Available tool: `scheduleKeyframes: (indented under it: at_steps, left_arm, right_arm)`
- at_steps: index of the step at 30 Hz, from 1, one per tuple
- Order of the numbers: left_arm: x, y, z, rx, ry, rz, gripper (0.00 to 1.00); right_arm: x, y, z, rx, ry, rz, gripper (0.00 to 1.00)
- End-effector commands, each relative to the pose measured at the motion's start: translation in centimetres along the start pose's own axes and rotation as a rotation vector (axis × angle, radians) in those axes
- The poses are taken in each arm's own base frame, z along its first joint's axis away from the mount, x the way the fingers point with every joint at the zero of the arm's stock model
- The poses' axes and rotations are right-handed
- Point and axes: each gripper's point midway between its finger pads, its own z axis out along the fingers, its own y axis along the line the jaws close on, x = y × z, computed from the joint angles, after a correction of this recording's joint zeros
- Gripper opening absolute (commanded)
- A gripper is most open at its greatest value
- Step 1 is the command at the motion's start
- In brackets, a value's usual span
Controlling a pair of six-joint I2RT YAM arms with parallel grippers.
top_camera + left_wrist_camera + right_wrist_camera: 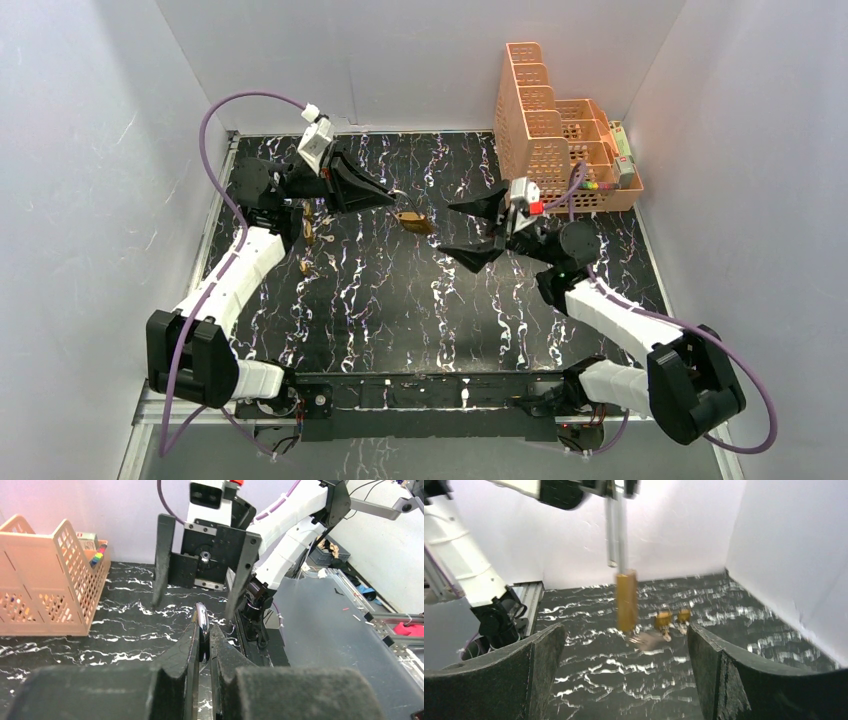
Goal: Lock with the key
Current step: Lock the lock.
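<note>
Currently your left hand [390,196] grips the padlock [413,222] by its shackle, body hanging over the tabletop [400,310]; your right hand [452,231] stands fully open, empty, facing it.

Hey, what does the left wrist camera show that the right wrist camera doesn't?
Only the left wrist: the orange basket and the open right gripper seen head-on. Only the right wrist: the brass body of the padlock hanging down, and two more padlocks lying on the table beyond it. Both: the shackle pinched in the left gripper, over the marbled table.
</note>
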Motion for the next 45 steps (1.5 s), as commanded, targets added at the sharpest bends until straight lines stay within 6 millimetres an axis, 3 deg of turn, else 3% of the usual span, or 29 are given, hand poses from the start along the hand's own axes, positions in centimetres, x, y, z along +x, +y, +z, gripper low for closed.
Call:
scheduleKeyframes:
  at_steps: [1,4,13,18,25,27,31,45]
  left_arm:
    - [-4.2,-2.8,0.2,0.011,-0.085,0.245,0.0]
    - [-4.9,-2.8,0.3,0.0,-0.118,0.261,0.0]
    - [-6.3,-4.0,0.3,0.022,-0.133,0.305,0.0]
    - [-6.5,-4.2,0.3,0.023,-0.136,0.319,0.0]
    - [-6.4,-3.6,0.4,0.013,-0.143,0.324,0.0]
    - [-6.3,-3.4,0.4,0.012,-0.142,0.32,0.0]
    - [-6.3,-3.1,0.4,0.005,-0.148,0.326,0.0]
    - [-4.8,-2.4,-0.4,-0.04,-0.16,0.247,0.0]
  right_arm:
    - [-5.4,4.5,1.6,-0.144,-0.242,-0.284,0.99]
    - [-4.7,5.3,3.1,-0.149,-0.264,-0.312,0.99]
    - [-5.0,2.9,4.7,-0.035,-0.403,-0.29,0.99]
    - [-5.0,2.9,5.8,-0.082,-0.415,-0.252,0.94]
    - [-4.4,3.5,6.4,-0.145,-0.435,-0.16,0.71]
    - [-4.3,3.6,6.5,-0.158,-0.433,-0.14,0.51]
    - [-3.9,3.7,6.8,-0.178,-0.412,-0.099,0.0]
    - [-4.2,5.9,6.7,-0.264,-0.213,-0.155,0.0]
